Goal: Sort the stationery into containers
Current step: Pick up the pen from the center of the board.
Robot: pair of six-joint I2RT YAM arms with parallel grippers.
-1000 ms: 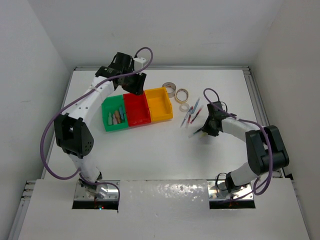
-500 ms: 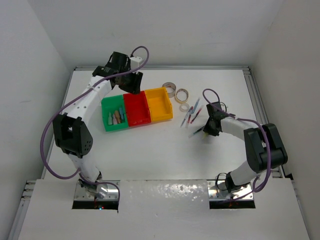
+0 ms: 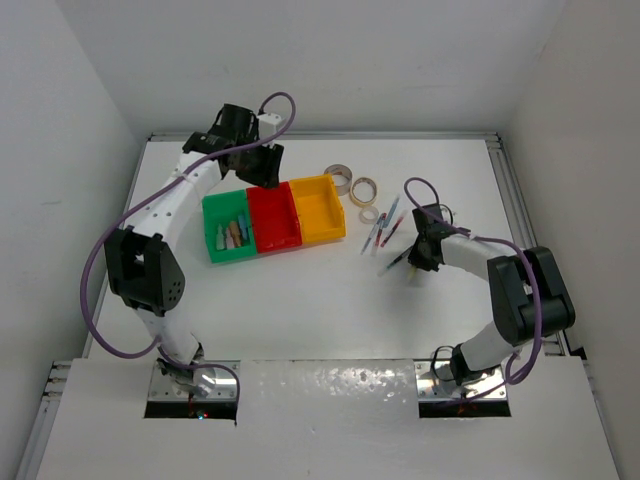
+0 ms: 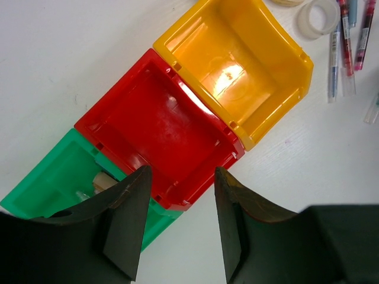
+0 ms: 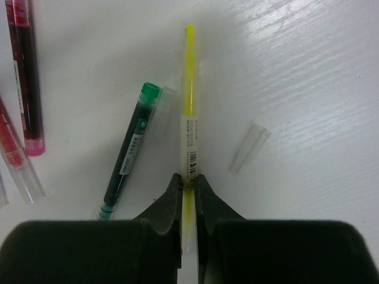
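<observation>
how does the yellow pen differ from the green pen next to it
The yellow pen is pinched in the right gripper; the green pen lies free beside it. The yellow pen runs straight up the right wrist view; the green pen slants. The yellow pen shows yellow ink, the green pen dark green. Both are thin with a printed label.
</observation>
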